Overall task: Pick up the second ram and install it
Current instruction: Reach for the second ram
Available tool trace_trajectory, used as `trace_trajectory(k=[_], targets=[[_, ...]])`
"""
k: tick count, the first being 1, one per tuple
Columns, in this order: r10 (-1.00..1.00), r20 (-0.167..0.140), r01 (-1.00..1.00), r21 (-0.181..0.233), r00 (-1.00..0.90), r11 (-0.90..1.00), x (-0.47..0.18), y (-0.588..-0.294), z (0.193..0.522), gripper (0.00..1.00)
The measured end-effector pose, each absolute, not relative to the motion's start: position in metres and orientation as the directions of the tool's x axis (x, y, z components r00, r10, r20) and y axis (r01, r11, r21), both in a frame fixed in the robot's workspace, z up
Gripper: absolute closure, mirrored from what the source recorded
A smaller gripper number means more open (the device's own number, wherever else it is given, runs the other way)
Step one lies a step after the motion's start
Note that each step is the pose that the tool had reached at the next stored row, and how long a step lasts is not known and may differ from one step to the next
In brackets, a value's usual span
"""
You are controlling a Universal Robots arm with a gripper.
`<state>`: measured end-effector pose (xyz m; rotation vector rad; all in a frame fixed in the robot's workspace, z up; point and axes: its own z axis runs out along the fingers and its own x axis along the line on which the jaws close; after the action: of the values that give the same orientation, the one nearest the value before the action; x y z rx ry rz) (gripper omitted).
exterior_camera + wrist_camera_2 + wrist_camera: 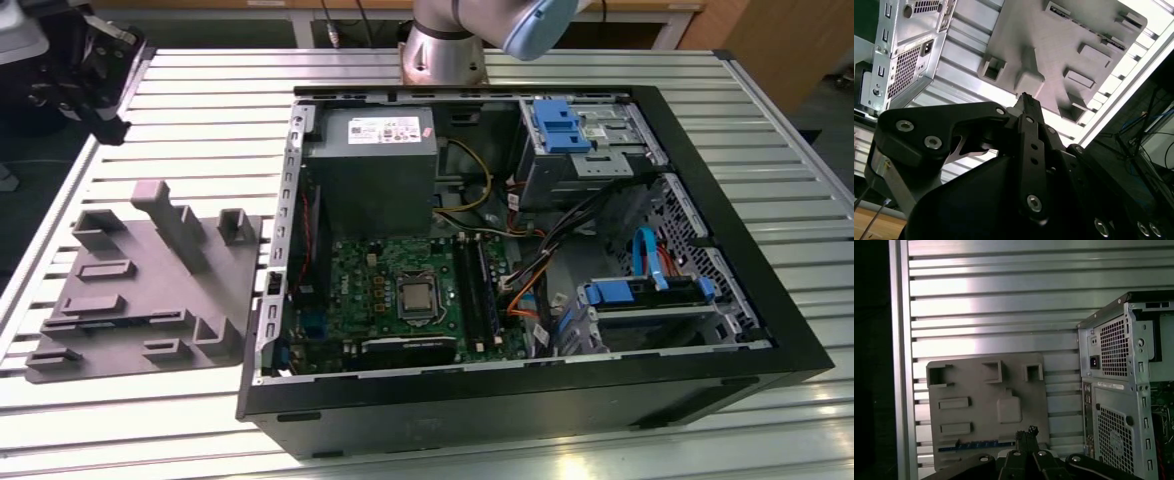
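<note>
My fingers pressed together, empty; the second ram flat in the grey tray, exterior view's left.

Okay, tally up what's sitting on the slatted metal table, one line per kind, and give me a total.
Computer case, side open: 1
Grey tray: 1
Ram stick, lying in the tray: 1
Total: 3
</note>
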<state>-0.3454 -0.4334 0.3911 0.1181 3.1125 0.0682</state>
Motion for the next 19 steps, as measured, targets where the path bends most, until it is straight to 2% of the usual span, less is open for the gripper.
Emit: trace_trajectory(k=[19], targets=[[0.076,-0.024,0.075,0.045,-0.997,0.996,-0.3504,-0.4357,0.3909,0.89]])
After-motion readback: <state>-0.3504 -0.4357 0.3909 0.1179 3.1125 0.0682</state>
